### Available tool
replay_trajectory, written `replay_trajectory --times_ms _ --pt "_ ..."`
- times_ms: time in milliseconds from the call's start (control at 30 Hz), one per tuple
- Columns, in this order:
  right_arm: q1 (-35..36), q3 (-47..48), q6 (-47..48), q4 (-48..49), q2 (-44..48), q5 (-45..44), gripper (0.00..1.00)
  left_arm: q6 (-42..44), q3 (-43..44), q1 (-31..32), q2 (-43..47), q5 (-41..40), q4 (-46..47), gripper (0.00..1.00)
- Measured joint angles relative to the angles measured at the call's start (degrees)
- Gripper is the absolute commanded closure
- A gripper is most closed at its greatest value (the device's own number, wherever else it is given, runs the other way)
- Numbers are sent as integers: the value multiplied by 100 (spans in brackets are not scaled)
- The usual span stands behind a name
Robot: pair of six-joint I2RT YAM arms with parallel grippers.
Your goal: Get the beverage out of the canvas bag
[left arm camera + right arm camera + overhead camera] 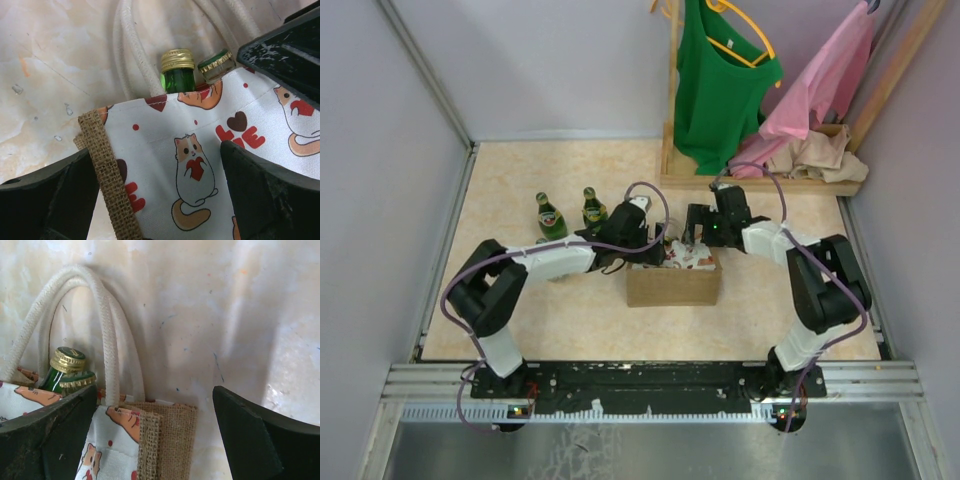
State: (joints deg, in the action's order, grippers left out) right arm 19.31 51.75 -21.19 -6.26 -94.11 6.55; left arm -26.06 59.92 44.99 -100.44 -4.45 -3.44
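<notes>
Beige marbled table, pale walls, clothes rack at the far right. The canvas bag stands mid-table, mouth up, long axis running left to right. Inside, a green bottle with a gold cap points neck-up past the rim, and a second capped bottle leans against it. Left gripper at the bag's left end, fingers apart astride the cat-printed panel; right gripper at the right end, fingers spread over the burlap corner, holding nothing.

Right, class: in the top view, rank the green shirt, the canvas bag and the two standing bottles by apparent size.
1. green shirt, largest.
2. canvas bag, next.
3. left-hand bottle and right-hand bottle, smallest; they look alike, so I leave them tied.
</notes>
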Motion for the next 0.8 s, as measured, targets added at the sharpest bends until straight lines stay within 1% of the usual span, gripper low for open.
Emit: replay_trajectory --times_ms 67,100,167,267,333,400,433,467,533,800 --pt "7 0 11 173 -146 129 2 -26 4 -13 -79 76 87 0" --pt "13 0 26 245 -214 166 5 -37 7 -17 -111 105 122 1" --pt "46 7 74 378 -262 190 16 -61 13 -24 -170 153 175 0" --pt "155 96 214 468 -409 221 35 -94 59 -44 -254 234 186 0" --pt "240 208 299 518 -551 260 52 -101 76 -55 -282 278 181 0" --pt "299 286 328 562 -669 382 81 -92 98 -74 -304 321 179 0" --pt "330 313 326 570 -737 463 93 -98 103 -83 -313 343 186 0" --pt "361 321 354 601 -780 520 100 -96 107 -92 -328 361 195 0" --pt "391 358 396 603 -822 612 100 -98 138 -109 -361 382 219 0" --pt "428 433 494 350 -713 503 100 -42 203 -111 -380 422 175 0"
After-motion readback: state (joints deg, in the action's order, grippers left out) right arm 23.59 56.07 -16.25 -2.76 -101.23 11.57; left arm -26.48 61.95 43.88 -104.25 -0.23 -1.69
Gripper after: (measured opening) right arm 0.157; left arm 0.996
